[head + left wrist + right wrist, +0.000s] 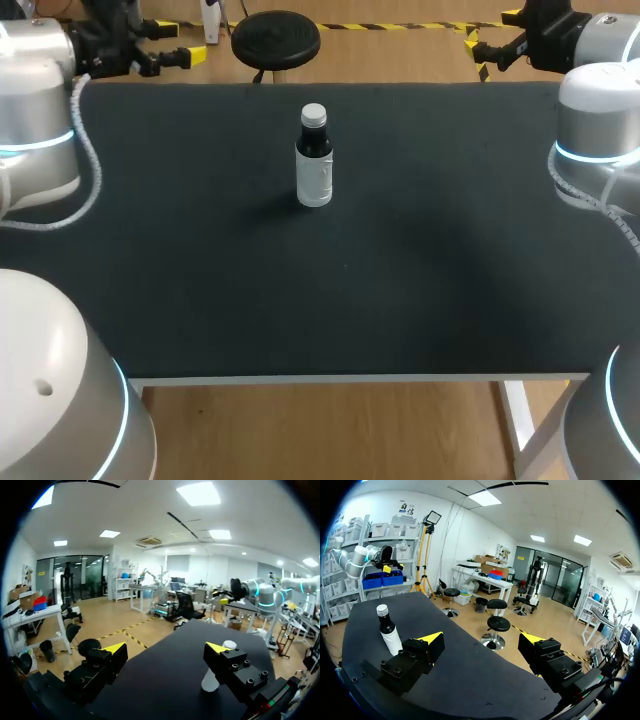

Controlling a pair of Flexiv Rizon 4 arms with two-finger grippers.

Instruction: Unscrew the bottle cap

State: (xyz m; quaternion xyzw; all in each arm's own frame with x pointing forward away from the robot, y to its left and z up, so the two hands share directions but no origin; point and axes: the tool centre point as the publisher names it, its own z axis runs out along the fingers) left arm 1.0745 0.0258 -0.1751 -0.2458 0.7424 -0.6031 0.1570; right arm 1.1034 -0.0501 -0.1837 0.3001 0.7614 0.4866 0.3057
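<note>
Two risks stand out. On the dark table (400,300), past its near stretch, the bottle (314,165) stands upright and free toward the far middle, its white cap (314,114) on. It is tall and narrow, so we judge that a sideways nudge on approach could topple it. If we twist the cap without clamping the body, the whole bottle may simply spin. Farther back, the left gripper (178,42) and the right gripper (490,45) hang at the far corners, fingers spread and empty. Converging on one small target, they could clash.
</note>
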